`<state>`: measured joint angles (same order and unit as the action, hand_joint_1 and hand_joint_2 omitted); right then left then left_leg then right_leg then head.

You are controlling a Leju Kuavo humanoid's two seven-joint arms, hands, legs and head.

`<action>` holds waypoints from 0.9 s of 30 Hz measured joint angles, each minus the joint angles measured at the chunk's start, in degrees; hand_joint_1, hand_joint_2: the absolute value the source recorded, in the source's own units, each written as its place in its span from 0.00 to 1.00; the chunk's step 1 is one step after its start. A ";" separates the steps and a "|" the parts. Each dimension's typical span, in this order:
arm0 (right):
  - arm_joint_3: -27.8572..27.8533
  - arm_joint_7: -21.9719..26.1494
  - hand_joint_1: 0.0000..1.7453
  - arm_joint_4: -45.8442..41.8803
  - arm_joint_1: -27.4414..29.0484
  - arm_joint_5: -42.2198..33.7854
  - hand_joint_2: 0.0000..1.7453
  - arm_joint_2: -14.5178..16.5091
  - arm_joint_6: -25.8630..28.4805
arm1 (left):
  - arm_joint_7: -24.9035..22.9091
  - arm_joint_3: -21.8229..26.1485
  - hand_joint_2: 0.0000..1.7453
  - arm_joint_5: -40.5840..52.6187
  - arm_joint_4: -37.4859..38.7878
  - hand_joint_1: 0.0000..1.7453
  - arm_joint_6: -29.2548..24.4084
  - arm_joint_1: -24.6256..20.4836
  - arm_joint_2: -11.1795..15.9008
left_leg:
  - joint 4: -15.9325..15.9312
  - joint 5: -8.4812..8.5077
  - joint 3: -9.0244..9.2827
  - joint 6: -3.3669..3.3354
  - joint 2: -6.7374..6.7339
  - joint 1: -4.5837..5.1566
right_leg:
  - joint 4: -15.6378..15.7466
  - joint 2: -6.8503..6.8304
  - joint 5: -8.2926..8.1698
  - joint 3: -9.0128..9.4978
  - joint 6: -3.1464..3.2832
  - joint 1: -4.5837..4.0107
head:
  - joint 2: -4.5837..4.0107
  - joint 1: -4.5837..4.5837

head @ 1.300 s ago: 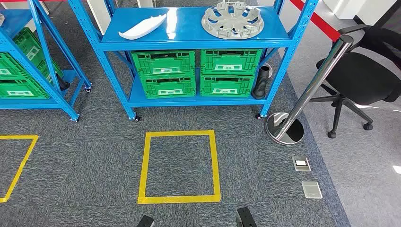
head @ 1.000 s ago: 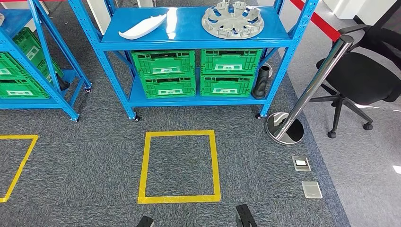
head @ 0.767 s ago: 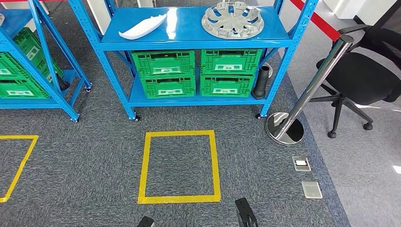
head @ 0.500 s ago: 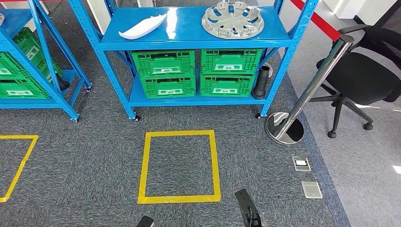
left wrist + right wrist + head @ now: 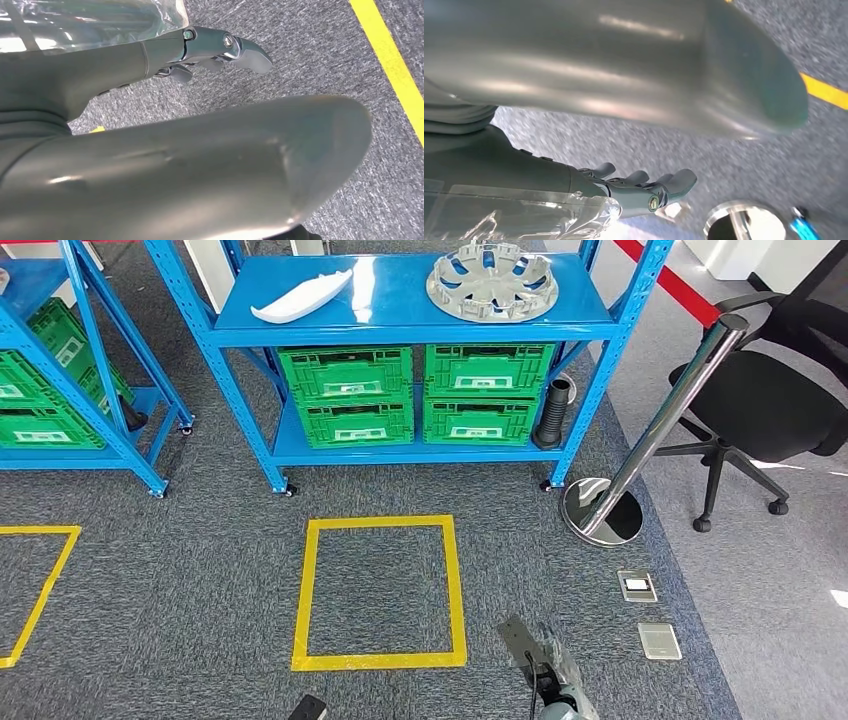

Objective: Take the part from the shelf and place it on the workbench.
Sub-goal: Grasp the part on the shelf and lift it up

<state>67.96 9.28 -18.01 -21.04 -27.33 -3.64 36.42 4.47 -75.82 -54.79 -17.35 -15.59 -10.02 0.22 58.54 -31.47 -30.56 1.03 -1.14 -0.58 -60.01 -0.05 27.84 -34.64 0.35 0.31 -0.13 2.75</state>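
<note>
Stage: early going, I'd say — nothing picked, and the robot stands back from the shelf [image 5: 400, 335] with the yellow floor square [image 5: 380, 590] between them.

Parts: two candidates on the blue top deck — a white moulded piece [image 5: 300, 298] lying flat toward the left, a silver wheel cover [image 5: 492, 282] flat toward the right, well apart. Which one is "the part" I can't tell. Both sit near the front edge, presumably so a hand can reach them from this side.

Right hand: the right hand [image 5: 545, 660] is low in the head view, just outside the square's near right corner, over carpet. The wrist view has the right hand [image 5: 644, 187] with fingers [image 5: 674, 181] stretched out side by side, thumb apart from them, nothing in the grasp.

Left hand: a dark tip of the left hand [image 5: 308, 708] pokes in at the head view's lower edge. The wrist view shows the left hand [image 5: 215, 50] with fingers [image 5: 247, 52] extended and empty, hanging over carpet beside a yellow tape line [image 5: 395, 70].

Crates: green crates [image 5: 415, 395] stacked under the deck, out of the way of the top surface.

Hazards: a chrome stanchion [image 5: 640, 450] and a black office chair [image 5: 770, 400] crowd the right side, so the approach likely wants to stay inside the square.

Bench: not seen from here.
</note>
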 joint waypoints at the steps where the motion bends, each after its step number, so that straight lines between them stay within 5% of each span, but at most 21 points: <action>1: -0.14 -0.06 0.00 -0.41 -0.33 0.96 0.00 -0.39 0.45 | 0.00 0.01 0.00 0.10 0.00 0.00 0.02 -0.01 0.02 | 0.00 0.00 0.00 0.00 0.00 0.00 | 0.00 0.00 0.00 0.00 0.00 0.00 | 0.00 0.01; 6: -1.83 -2.62 0.00 -3.41 -2.01 10.36 0.00 -2.97 2.02 | 0.01 0.09 0.00 0.80 0.00 0.00 0.26 -0.07 0.05 | 0.00 0.00 0.00 0.00 0.00 0.01 | 0.00 0.00 -0.01 0.00 -0.01 0.01 | 0.00 0.01; 15: -8.11 -18.65 0.00 -13.16 -3.94 42.31 0.00 -8.83 -0.11 | -0.85 1.12 0.00 2.84 0.00 0.00 1.22 -0.21 0.11 | 0.01 0.01 0.01 -0.01 0.00 0.03 | 0.00 0.01 -0.03 0.00 -0.04 0.05 | 0.00 0.01; 27: -17.76 -24.24 0.00 -26.00 -4.12 53.96 0.00 -14.06 -3.27 | -0.99 2.49 0.00 3.41 0.00 0.00 2.10 -0.23 0.13 | 0.02 0.01 0.01 -0.01 0.00 0.03 | 0.00 0.01 -0.03 0.00 -0.05 0.06 | 0.00 0.01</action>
<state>50.20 -14.95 -44.01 -25.16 26.63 -17.70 33.15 3.47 -73.33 -51.38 -17.35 -13.50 -10.25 0.34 58.56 -31.46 -30.55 1.02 -1.14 -0.55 -60.00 -0.04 27.81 -34.64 0.30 0.36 -0.13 2.76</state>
